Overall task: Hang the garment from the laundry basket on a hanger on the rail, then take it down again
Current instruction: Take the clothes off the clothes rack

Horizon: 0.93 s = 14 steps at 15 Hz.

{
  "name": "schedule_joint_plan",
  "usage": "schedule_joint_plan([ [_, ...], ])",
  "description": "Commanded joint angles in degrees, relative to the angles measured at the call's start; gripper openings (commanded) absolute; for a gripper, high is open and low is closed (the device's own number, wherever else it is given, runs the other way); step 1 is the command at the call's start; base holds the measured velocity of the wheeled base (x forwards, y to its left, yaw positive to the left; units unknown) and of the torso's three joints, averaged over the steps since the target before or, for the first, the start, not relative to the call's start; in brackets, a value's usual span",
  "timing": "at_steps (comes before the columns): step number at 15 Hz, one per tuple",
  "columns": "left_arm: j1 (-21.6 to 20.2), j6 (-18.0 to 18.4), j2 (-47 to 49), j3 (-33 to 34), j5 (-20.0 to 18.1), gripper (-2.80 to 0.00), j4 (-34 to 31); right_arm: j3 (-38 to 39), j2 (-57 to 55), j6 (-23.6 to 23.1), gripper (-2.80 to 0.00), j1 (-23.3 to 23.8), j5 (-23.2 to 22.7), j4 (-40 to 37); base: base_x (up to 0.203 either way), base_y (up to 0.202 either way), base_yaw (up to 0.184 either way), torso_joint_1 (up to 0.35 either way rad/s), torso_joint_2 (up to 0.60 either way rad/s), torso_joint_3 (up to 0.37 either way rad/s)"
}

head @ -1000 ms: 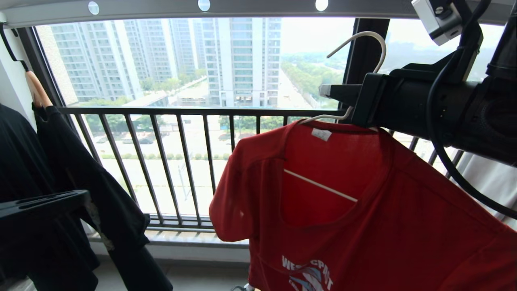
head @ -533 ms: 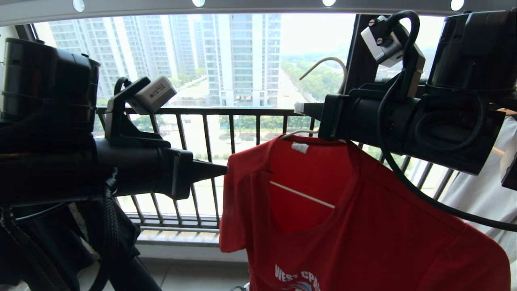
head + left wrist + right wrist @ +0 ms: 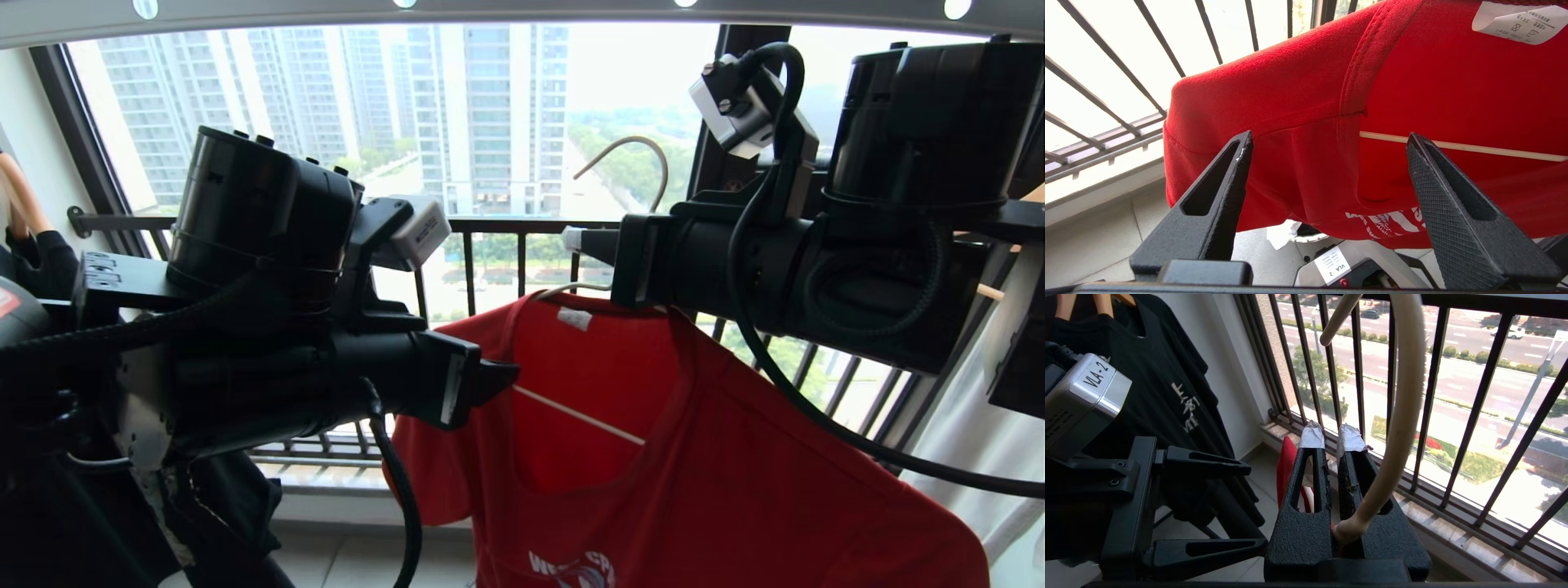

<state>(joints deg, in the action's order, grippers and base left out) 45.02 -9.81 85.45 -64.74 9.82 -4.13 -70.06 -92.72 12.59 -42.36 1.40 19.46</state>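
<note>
Fabric of the garment (image 3: 702,482), a red knit T-shirt with white chest lettering, drapes from the hanger (image 3: 633,145), a thin off-white wire form whose curved hook stands free below the rail (image 3: 522,10), a pale perforated bar. In the head view the right gripper (image 3: 575,240) is level at the hanger's neck, and the left gripper (image 3: 498,380) is at the shirt's shoulder; the bulky black arm housings block much of the black railing (image 3: 490,224). In the left wrist view the ribbed, wedge-shaped fingers (image 3: 1453,192) are spread wide before the sleeve seam, apparently not touching the cloth, with the hanger's straight bar behind. In the right wrist view the tape-tipped fingers (image 3: 1311,457) are pressed together, pinching the hanger's neck at their base. A black printed shirt (image 3: 1167,388) hangs beside.
</note>
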Motion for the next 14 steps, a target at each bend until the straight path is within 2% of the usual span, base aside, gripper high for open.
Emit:
schedule_joint_plan([
  [1,1.39,0.11,0.96,0.14,1.83,0.0,0.0,0.01,-0.53,0.06,-2.8,-0.09,0.0,0.14,0.0,0.0,0.0,0.0,0.0,0.0],
  [4,1.17,1.17,2.57,0.1,8.35,0.0,0.0,0.06,-0.09,0.06,-2.8,-0.32,0.0,0.14,0.0,0.0,0.0,0.0,0.0,0.0],
  [7,1.04,1.62,3.54,0.1,10.46,0.0,0.89,0.2,0.54,0.06,-2.8,-0.91,0.0,0.06,0.0,0.0,0.0,0.0,0.0,0.0],
  [9,1.12,1.31,3.34,0.76,10.24,0.0,4.25,0.47,0.87,0.06,-2.8,-1.67,0.09,0.03,0.0,0.0,0.0,0.0,0.0,0.0],
  [12,1.3,1.37,3.23,1.2,9.07,0.0,4.75,0.54,0.96,0.06,-2.8,-2.11,0.09,0.05,0.0,0.0,0.0,0.0,0.0,0.0],
  [14,1.24,1.64,4.67,1.33,9.72,0.0,4.76,0.54,1.14,0.06,-2.8,-2.29,0.09,0.05,0.0,0.0,0.0,0.0,0.0,0.0],
])
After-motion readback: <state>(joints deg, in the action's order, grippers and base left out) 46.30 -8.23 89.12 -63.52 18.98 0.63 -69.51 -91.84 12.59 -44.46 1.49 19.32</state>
